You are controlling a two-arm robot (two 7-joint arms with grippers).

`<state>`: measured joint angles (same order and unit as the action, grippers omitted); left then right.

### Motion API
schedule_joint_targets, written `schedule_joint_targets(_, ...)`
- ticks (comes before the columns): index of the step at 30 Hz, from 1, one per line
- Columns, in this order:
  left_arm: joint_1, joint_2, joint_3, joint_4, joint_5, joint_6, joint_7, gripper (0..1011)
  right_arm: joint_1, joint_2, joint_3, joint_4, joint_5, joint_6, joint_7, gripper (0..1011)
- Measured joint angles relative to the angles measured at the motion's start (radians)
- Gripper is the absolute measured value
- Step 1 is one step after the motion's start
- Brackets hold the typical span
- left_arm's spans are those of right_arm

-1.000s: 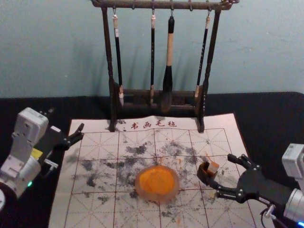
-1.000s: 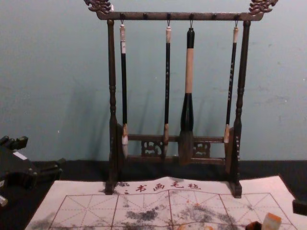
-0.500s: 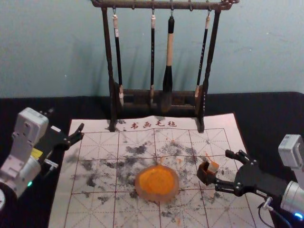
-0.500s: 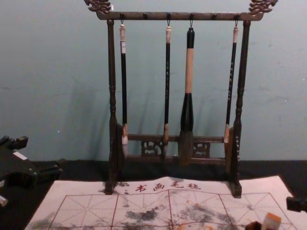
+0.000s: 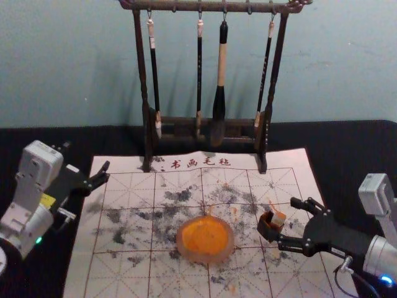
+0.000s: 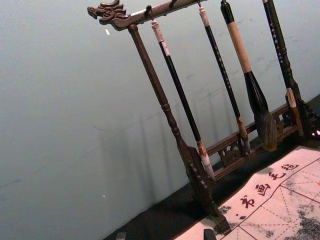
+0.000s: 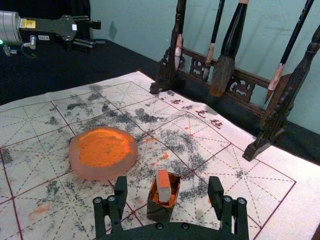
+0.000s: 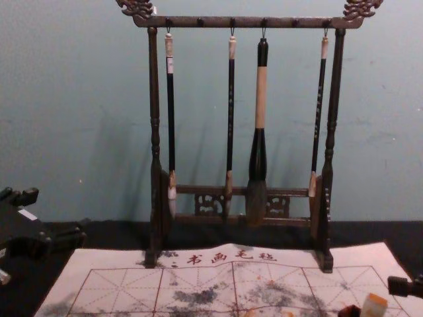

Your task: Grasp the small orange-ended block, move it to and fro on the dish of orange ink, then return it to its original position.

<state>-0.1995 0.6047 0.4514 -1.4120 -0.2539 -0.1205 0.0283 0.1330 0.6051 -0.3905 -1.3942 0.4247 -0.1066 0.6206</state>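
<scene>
Pointing in from about 4 o'clock, with 12 straight away from the robot, the right gripper has its fingers spread, nothing between their pads yet pinched. The orange-ended block stands in a small dark box on the mat, at roughly 3 o'clock from the dish. The likeliest trouble is the box: one finger comes close beside it, so a grip taken too low could close on its walls and bring holder and block up together, or tip it over. A grip off the block's centre could twist it, since it leans. At the dish of orange ink, pressing too hard while rubbing could make the dish slide. As for the block, its orange end points up; its long axis looks nearer upright than flat, tilted a little towards about 3 o'clock, so I'd match that lean before closing. Farther off, around 10 o'clock from the dish, the left gripper is parked with its fingers apart; the brush rack stands at 12.
</scene>
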Motion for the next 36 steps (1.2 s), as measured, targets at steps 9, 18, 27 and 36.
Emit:
schedule_joint_targets(9,0.0,0.0,0.0,0.0,0.0,0.0,0.0,1001,0.001,-0.001,0.001,0.0,0.0,0.002,0.002,1000)
schedule_joint_targets(18,0.0,0.0,0.0,0.0,0.0,0.0,0.0,1001,0.0,0.0,0.001,0.0,0.0,0.001,0.001,1000)
schedule_joint_targets(27,0.0,0.0,0.0,0.0,0.0,0.0,0.0,1001,0.0,0.0,0.0,0.0,0.0,0.001,0.0,873)
schedule_joint_targets(36,0.0,0.0,0.0,0.0,0.0,0.0,0.0,1002,0.0,0.0,0.0,-0.001,0.0,0.0,-0.001,592)
